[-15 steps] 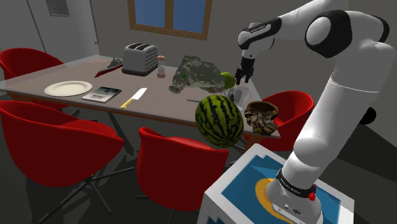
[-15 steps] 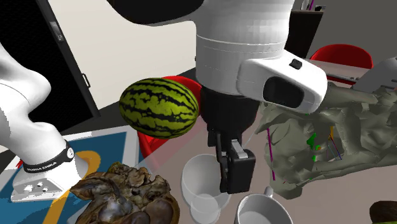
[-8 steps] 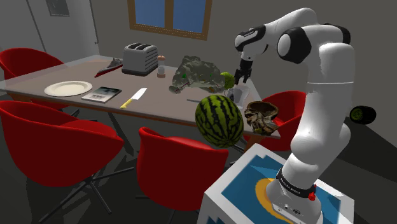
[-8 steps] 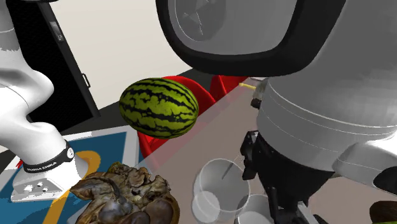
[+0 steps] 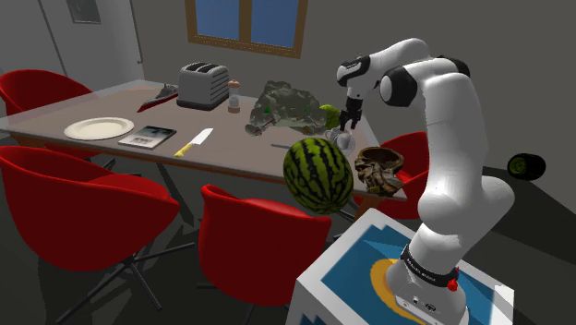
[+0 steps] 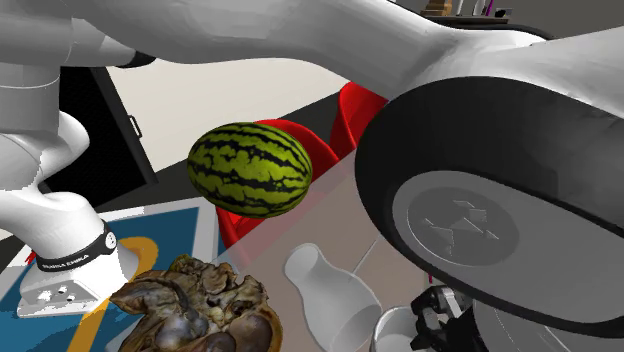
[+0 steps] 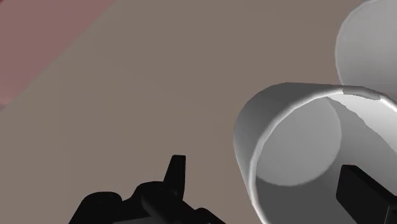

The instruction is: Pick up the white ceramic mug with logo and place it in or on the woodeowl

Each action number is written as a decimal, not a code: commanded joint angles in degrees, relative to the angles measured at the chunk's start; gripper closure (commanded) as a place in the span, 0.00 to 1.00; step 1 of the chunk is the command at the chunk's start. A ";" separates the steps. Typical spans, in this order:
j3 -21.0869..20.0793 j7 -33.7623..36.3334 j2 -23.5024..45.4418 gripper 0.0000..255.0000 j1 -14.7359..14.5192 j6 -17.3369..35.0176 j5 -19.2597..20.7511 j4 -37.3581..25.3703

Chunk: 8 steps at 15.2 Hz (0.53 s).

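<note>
A white vase [image 6: 328, 297] lies tipped on its side on the table's end, close to an upright white mug [image 6: 394, 331]. In the wrist view the upright mug turns its mouth toward the hand. My gripper [image 7: 261, 167] is open. One finger [image 7: 176, 177] stands clear of the mug and the other finger [image 7: 364, 191] is over the mug's open mouth. From the shoulder view the gripper [image 5: 347, 122] hangs just above the mug and vase. The brown, rough wooden bowl [image 5: 379, 169] sits at the table's corner nearest the stand, beside the mug and vase.
A watermelon [image 5: 317, 175] stands at the table edge in front of the mug and vase. Behind them lie a lumpy grey-green object [image 5: 286, 103] and a green fruit [image 5: 330, 115]. Toaster [image 5: 203, 85], knife [image 5: 195, 140], plate [image 5: 98, 127] and book [image 5: 148, 137] sit further along. Red chairs [image 5: 263, 242] ring the table.
The vase went from upright to tilted to lying on its side. The arm has swung and folded, and the hand has moved to the second exterior view's right.
</note>
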State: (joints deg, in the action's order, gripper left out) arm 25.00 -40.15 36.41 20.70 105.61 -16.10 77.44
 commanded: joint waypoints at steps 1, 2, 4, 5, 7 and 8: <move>-0.07 -0.30 0.12 0.00 -0.08 1.50 -0.16 1.46; -0.12 -0.38 0.27 0.00 -0.14 2.18 -0.25 2.01; -0.29 -0.59 0.70 0.00 -0.25 3.89 -0.52 3.34; -0.28 -0.59 0.69 0.00 -0.26 3.90 -0.51 3.36; -0.29 -0.59 0.70 0.00 -0.25 3.89 -0.52 3.34; -0.29 -0.59 0.70 0.00 -0.25 3.89 -0.52 3.34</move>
State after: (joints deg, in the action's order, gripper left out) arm 24.71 -40.73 37.12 20.46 109.42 -16.61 80.70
